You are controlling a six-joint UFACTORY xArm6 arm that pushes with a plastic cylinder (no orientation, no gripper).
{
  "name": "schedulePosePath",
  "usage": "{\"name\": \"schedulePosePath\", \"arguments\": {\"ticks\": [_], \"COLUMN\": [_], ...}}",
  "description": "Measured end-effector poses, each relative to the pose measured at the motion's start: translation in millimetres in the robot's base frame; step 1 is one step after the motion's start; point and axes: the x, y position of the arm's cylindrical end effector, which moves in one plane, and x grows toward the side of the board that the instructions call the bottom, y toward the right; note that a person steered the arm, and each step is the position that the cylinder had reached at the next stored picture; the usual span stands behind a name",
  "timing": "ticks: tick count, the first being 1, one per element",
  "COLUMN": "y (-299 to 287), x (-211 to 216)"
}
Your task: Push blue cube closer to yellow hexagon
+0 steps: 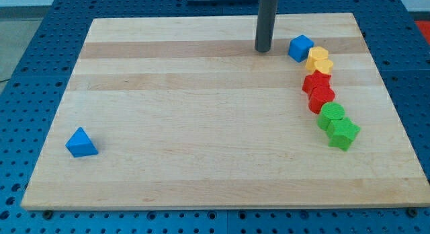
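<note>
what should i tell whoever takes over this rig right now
Tip: my tip rests on the board near the view's top, just left of the blue cube, with a small gap, not touching.
Blocks: the blue cube sits against the upper yellow block at the top of a curved chain of yellow, red and green blocks on the view's right. Which yellow one is the hexagon is hard to tell.
Done: the cube already looks adjacent to the yellow pair.
Left: at most a slight nudge rightward.
</note>
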Motion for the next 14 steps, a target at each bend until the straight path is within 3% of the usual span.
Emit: {"name": "schedulePosePath", "arguments": {"ticks": [1, 3, 8, 9, 10, 11, 14], "y": [0, 8, 89, 53, -15, -24, 8], "x": [13, -15, -39, -39, -8, 12, -1]}}
